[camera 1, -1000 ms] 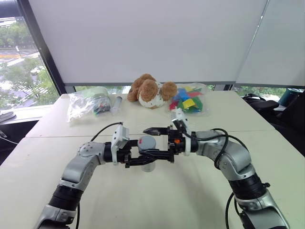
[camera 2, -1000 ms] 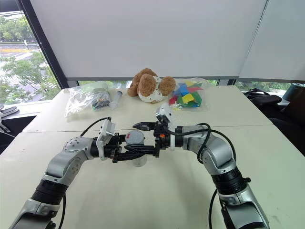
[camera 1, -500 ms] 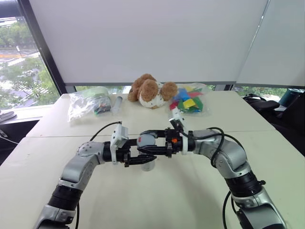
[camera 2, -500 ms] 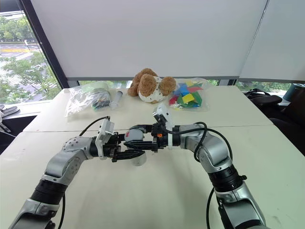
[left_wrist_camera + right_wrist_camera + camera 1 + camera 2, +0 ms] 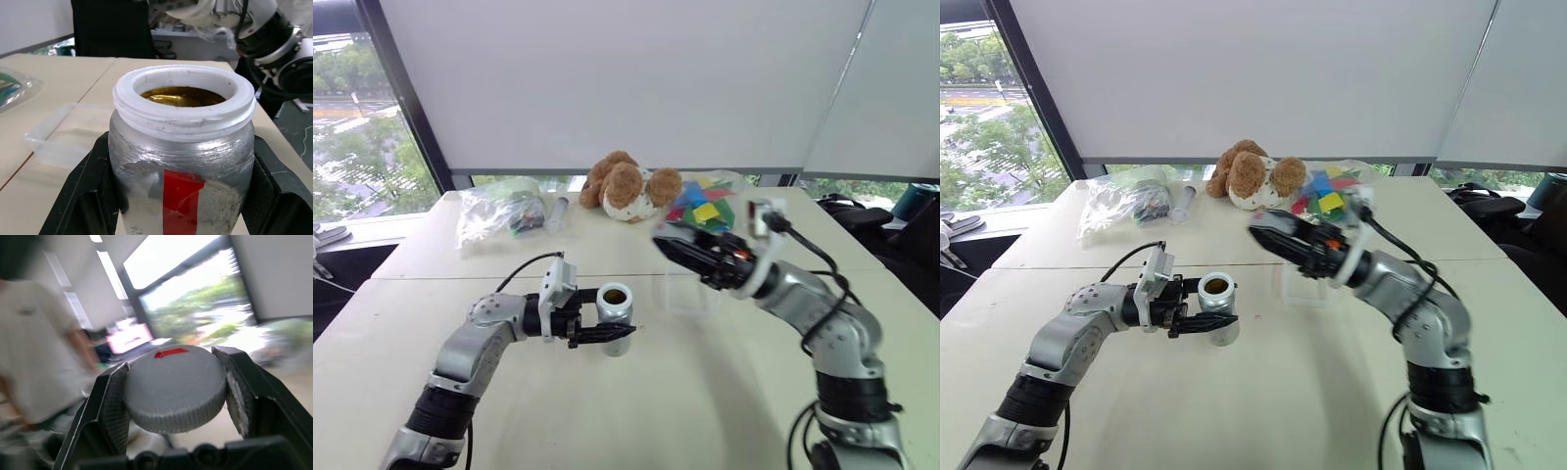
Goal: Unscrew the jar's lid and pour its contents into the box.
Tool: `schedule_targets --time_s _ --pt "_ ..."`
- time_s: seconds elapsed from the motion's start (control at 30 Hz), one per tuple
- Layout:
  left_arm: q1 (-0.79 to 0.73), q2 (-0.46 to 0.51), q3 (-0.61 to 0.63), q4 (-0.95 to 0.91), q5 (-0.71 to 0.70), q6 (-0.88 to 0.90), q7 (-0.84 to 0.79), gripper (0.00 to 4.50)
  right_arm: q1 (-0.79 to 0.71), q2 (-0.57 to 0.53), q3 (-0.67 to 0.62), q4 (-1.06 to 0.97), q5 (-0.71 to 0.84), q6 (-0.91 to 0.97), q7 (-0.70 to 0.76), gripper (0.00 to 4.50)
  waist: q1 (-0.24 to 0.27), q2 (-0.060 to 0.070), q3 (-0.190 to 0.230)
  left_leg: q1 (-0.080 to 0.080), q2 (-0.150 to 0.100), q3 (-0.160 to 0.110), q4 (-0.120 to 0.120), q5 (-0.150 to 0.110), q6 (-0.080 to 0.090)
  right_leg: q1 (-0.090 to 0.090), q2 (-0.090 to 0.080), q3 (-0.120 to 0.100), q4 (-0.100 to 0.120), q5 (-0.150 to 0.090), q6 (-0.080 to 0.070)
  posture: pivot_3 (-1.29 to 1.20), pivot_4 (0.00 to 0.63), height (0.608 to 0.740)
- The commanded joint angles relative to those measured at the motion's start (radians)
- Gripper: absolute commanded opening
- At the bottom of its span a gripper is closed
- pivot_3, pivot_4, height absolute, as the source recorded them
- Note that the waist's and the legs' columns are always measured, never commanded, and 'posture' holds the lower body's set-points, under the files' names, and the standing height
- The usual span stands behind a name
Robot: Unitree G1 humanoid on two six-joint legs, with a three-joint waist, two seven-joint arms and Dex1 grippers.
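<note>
Left fingers (image 5: 607, 336) clamping one open jar (image 5: 614, 317), right fingers (image 5: 172, 396) pinching one lid (image 5: 174, 387), one box (image 5: 687, 294)

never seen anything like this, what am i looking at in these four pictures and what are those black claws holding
It is a two-armed humanoid robot at a pale table. Two pictures come from cameras in its head, looking down over its arms; the other two from a camera on each wrist. The left gripper has its jaws shut on an open silver jar with a red stripe. The right gripper grips the grey lid, lifted away. A clear box sits between the arms. Farther back lie a teddy bear, bags of colourful items and a clear tube.
</note>
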State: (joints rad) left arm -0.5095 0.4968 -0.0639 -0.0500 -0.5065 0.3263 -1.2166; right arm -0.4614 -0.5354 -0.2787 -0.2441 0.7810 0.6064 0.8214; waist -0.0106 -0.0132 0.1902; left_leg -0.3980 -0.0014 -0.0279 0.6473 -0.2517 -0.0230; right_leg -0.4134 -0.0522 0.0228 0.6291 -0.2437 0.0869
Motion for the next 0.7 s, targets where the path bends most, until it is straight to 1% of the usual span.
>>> schedule_targets --time_s 0.03,0.1,0.13,0.23,0.43,0.53,0.63,0.67,0.7 --pt "-0.014 0.005 0.023 -0.026 -0.027 0.014 0.012 2.45 0.094 -0.075 -0.094 0.035 -0.098 -0.167 0.057 2.34 -0.002 0.000 0.000 0.000 0.000 0.000 0.000 0.000 0.000 0.000 0.000 0.000 0.000 0.000 0.000 0.00 0.150 0.740" --pt "-0.027 0.003 0.027 -0.011 -0.031 0.025 0.017 2.45 0.172 -0.112 -0.125 0.119 -0.165 -0.281 0.104 2.34 -0.003 0.000 0.000 0.001 -0.001 0.001 0.000 0.000 0.000 0.000 0.002 0.000 0.000 0.000 0.000 0.00 0.150 0.740" --pt "-0.031 0.003 0.029 -0.005 -0.032 0.028 0.019 2.45 0.191 -0.119 -0.133 0.148 -0.180 -0.316 0.115 2.34 -0.003 0.000 0.000 0.001 0.000 0.002 0.000 0.000 0.000 0.001 0.002 0.000 0.000 0.000 0.000 0.00 0.150 0.740" --pt "-0.056 0.003 0.028 0.030 -0.028 0.041 0.019 2.45 0.244 -0.123 -0.128 0.330 -0.263 -0.447 0.138 2.34 -0.007 0.000 0.000 0.005 0.001 0.004 0.000 0.000 0.000 0.003 0.005 0.001 0.001 0.000 0.000 0.00 0.150 0.740" --pt "-0.086 0.009 0.042 0.087 -0.014 0.036 0.034 2.45 0.248 -0.064 -0.085 0.573 -0.348 -0.646 0.149 2.34 -0.009 0.000 0.000 0.007 0.001 0.005 0.000 0.000 0.000 0.003 0.006 0.002 0.002 0.000 0.000 0.00 0.150 0.740" --pt "-0.089 0.016 0.052 0.100 -0.018 0.046 0.043 2.45 0.251 -0.046 -0.084 0.642 -0.366 -0.692 0.132 2.34 -0.005 0.000 0.000 0.007 0.001 0.004 0.000 0.000 0.000 0.003 0.006 0.002 0.002 0.000 0.000 0.00 0.150 0.740" --pt "-0.091 0.023 0.059 0.117 -0.013 0.041 0.050 2.45 0.262 -0.040 -0.092 0.668 -0.358 -0.703 0.120 2.34 -0.004 0.000 0.000 0.006 0.001 0.004 0.000 0.000 0.000 0.004 0.005 0.002 0.002 0.000 0.000 0.00 0.150 0.740" --pt "-0.093 0.023 0.065 0.123 -0.013 0.038 0.055 2.45 0.276 -0.042 -0.096 0.651 -0.329 -0.650 0.127 2.83 -0.003 0.000 0.000 0.006 0.001 0.004 0.000 0.000 0.000 0.004 0.005 0.002 0.002 0.000 0.000 0.00 0.150 0.740" --pt "-0.095 0.022 0.070 0.129 -0.014 0.038 0.061 2.45 0.287 -0.043 -0.097 0.641 -0.323 -0.647 0.130 3.38 -0.002 0.000 0.000 0.006 0.001 0.004 0.000 0.000 0.000 0.004 0.005 0.002 0.002 0.000 0.000 0.00 0.150 0.740"
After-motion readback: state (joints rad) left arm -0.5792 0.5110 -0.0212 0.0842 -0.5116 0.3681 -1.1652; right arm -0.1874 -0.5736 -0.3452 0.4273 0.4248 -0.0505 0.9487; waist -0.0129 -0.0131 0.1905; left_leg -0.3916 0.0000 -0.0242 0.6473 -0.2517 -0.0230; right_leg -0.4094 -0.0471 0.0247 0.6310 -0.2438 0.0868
